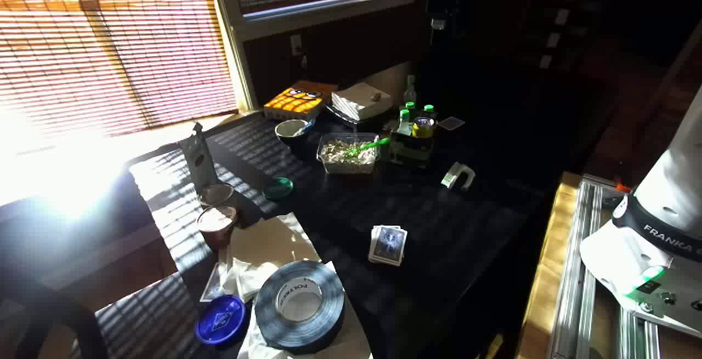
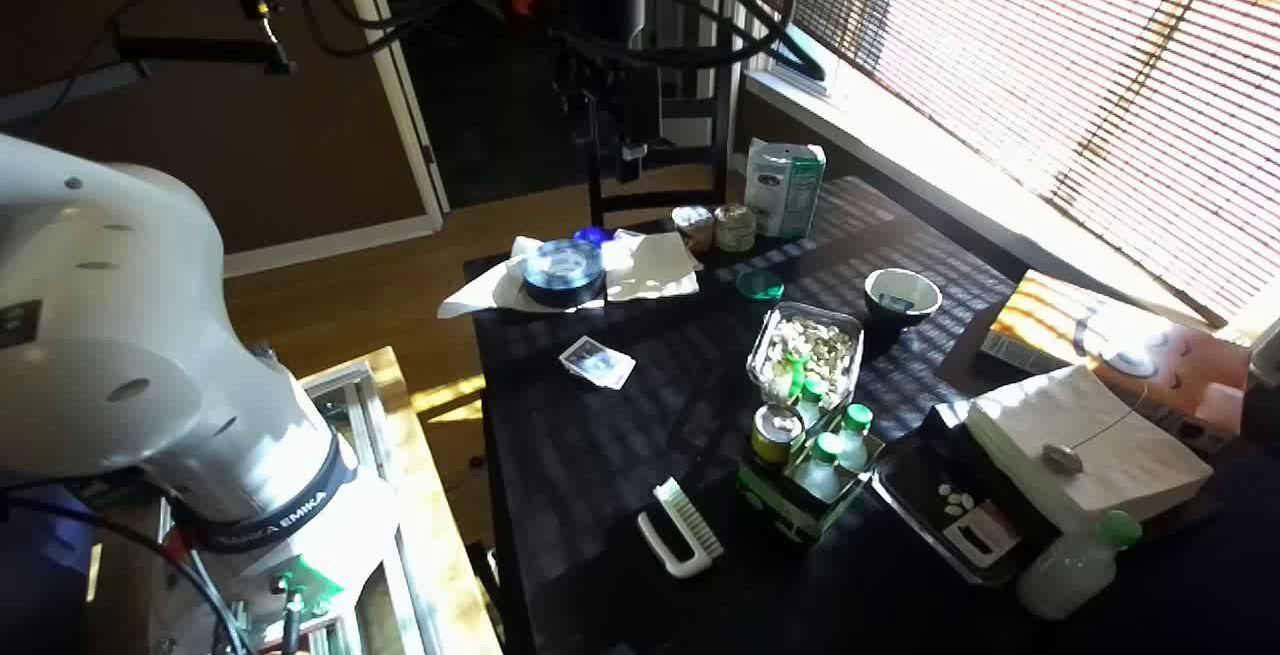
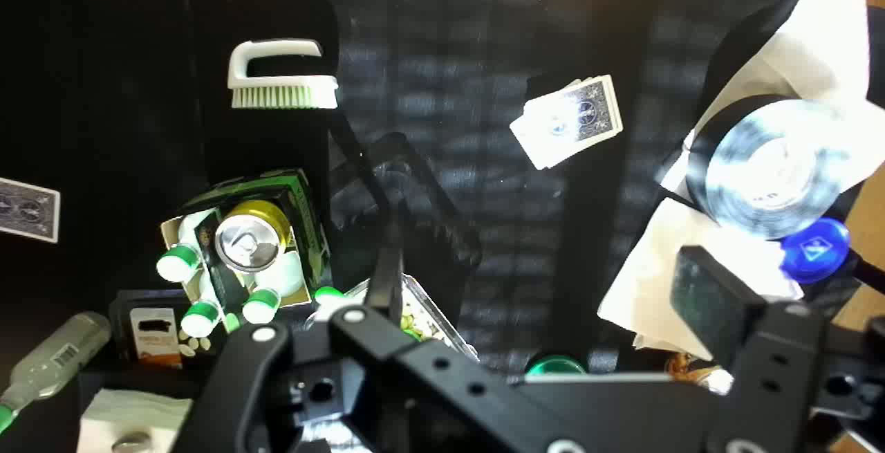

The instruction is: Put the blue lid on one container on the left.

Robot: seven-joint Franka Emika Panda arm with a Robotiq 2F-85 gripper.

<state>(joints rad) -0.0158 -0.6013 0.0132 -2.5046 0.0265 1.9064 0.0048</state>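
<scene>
Note the gripper (image 3: 543, 280) above the table (image 2: 560, 495): its fingers stand wide apart. Locate the blue lid (image 1: 221, 320) near the table edge, just beside the tape roll (image 1: 299, 336) (whether it touches the roll, you cannot tell). The roll rests on paper (image 1: 269, 241) that spreads toward the two containers (image 2: 735, 231). A loose card (image 1: 213, 283) lies between the blue lid and the containers; an upright bag (image 2: 785, 195) stands just beside them.

Read FRANKA EMIKA on the arm (image 2: 190, 365) and POLYKE inside the roll's core. The blue lid carries a pale diamond emblem; its lettering is too small for you to read.

Count as follows: one blue lid, two containers, one green lid (image 2: 760, 284), one card stack (image 2: 598, 363), one brush (image 2: 690, 533), one bowl (image 2: 902, 297), one clear dish (image 1: 349, 169), one carrier (image 2: 785, 515) with one can (image 2: 777, 437) and three green-capped bottles (image 2: 822, 475), and a fourth bottle (image 2: 1068, 573) apart from the carrier.
</scene>
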